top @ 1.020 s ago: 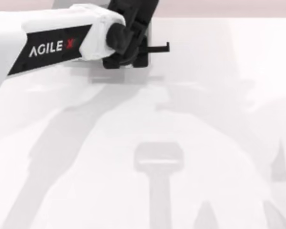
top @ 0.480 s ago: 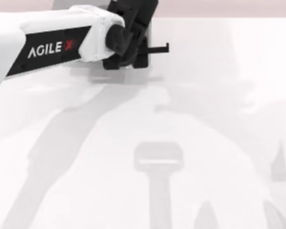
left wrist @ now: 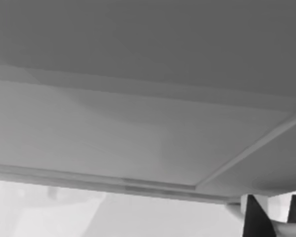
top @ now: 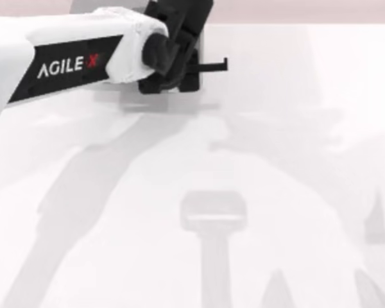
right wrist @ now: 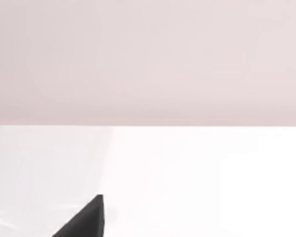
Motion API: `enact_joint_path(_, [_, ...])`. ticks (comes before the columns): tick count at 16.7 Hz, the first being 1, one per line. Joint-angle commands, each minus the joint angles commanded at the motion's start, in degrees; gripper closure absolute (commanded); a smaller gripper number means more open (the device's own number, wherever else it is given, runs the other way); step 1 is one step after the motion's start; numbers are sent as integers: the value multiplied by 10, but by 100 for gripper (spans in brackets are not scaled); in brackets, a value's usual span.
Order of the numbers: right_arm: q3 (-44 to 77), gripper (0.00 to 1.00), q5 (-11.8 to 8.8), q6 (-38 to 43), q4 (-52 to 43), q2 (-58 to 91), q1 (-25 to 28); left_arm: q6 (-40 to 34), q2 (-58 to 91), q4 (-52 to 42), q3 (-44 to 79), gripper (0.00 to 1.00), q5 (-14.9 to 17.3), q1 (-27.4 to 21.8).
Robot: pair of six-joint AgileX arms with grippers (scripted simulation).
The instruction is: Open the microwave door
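Almost nothing has moved over the last second: the left arm (top: 83,61) has crept a hair to the left and toward the table's near edge and otherwise holds the same pose.

Left gripper (top: 179,70) sits at the far edge of the table (top: 276,192), left of centre, right at the microwave (top: 205,48). Its black body hides the fingertips from above; a thin black bar (top: 213,65) sticks out to the right from it. In the left wrist view two dark fingers (left wrist: 256,217) show with a pale gap between them, right beside a pale rounded piece, but I cannot tell whether they are gripping anything or just open.

Microwave: from above only slivers of grey show around the gripper, with a pale grey block just nearer than the gripper. The left wrist view is filled by the microwave door (left wrist: 138,133), a flat grey panel with a lighter framed edge, seen very close. Whether the door is ajar or closed against the microwave, I cannot tell.

Readable text: "AGILEX" on the black band of the left arm, white letters, the X in red.

Right arm: not in the top view. Its wrist view shows bare table, a pinkish backdrop, and one dark finger tip (right wrist: 86,219).
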Motion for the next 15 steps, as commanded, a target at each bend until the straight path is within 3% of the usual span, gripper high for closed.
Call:
enact_joint_path(9, [0, 0, 0, 0, 0, 0, 0, 0, 0, 0, 0, 100, 0, 0])
enact_joint_path(15, [0, 0, 0, 0, 0, 0, 0, 19, -18, 18, -26, 100, 16, 2])
